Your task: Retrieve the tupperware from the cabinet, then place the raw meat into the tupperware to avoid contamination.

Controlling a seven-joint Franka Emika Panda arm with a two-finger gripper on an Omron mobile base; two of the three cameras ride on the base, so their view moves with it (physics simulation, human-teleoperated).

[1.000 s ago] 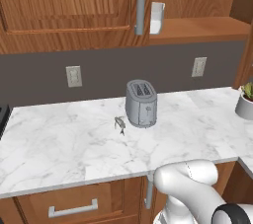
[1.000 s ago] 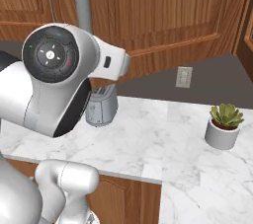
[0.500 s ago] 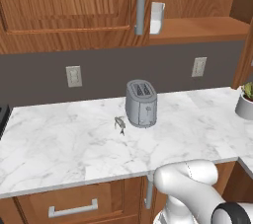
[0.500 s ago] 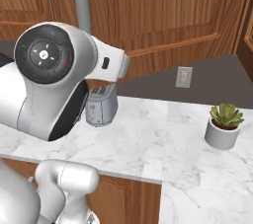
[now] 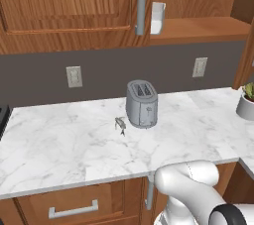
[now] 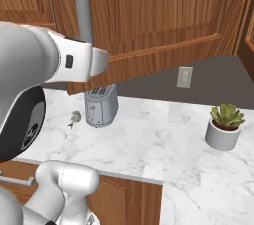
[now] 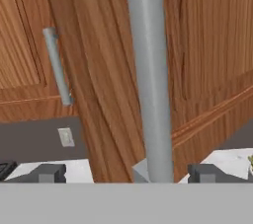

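Marble counter [image 5: 59, 144] runs below brown wall cabinetry, and we're in the opening step: getting the cabinet [image 6: 158, 16] open so the tupperware [image 5: 157, 18] can come out. Near the counter's middle, the raw meat [image 5: 120, 124] lies just beside the silver toaster [image 5: 142, 103], untouched. Up high, the arm reaches to the door, forearm level. The gripper [image 7: 128, 173] faces the long grey bar handle [image 7: 148, 70] with its jaws spread wide, the bar between the fingertips and nothing clamped. The door hangs swung out from the cabinet front. Beyond it, on the open shelf, the whitish tub stands at the shelf's left end. My read: the door looks open enough, so next comes clearing the handle and reaching round the door for the tub.
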